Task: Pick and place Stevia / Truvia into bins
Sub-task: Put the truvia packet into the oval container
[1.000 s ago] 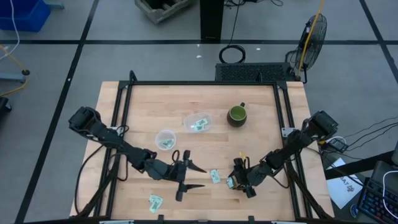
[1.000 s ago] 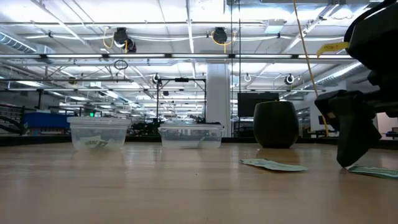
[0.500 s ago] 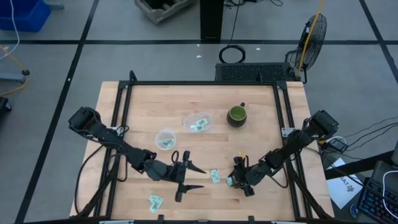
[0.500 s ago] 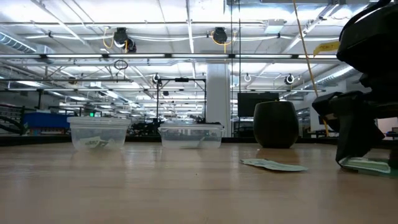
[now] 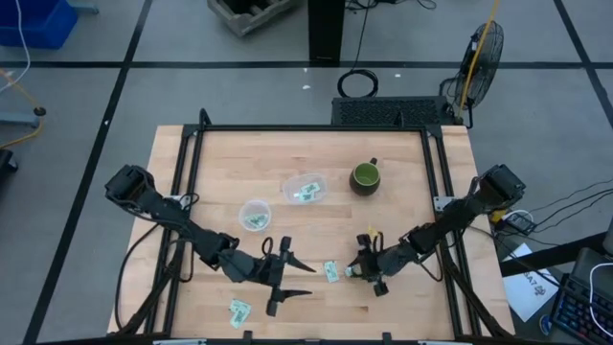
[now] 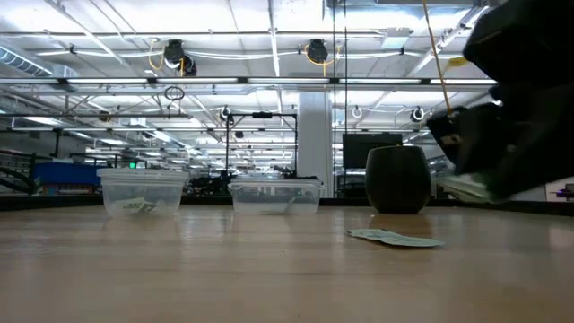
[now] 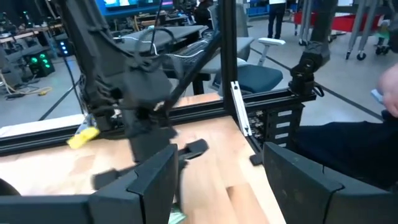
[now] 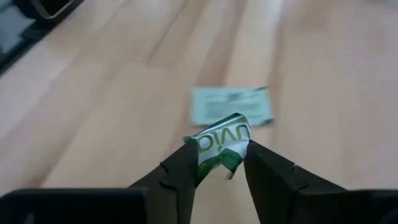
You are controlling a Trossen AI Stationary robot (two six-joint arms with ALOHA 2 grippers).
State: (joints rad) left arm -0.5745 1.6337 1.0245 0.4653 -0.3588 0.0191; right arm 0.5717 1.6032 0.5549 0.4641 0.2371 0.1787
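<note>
Right gripper (image 8: pixel 217 163): pinched on a crumpled Truvia sachet (image 8: pixel 219 147), held above the table (image 5: pixel 402 182).
Second sachet (image 8: pixel 231 106): flat on the wood just beyond.
Left gripper (image 5: pixel 287 283): spread wide, empty, near the front edge.
Bins (image 5: pixel 255 215): sachets inside.

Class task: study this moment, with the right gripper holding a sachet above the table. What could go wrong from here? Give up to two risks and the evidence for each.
1. The right gripper pinches its sachet crumpled and by one end, so it might slip out before reaching a bin.
2. The left gripper waits open close by, beside a loose sachet; the arms could collide if both move there.
</note>
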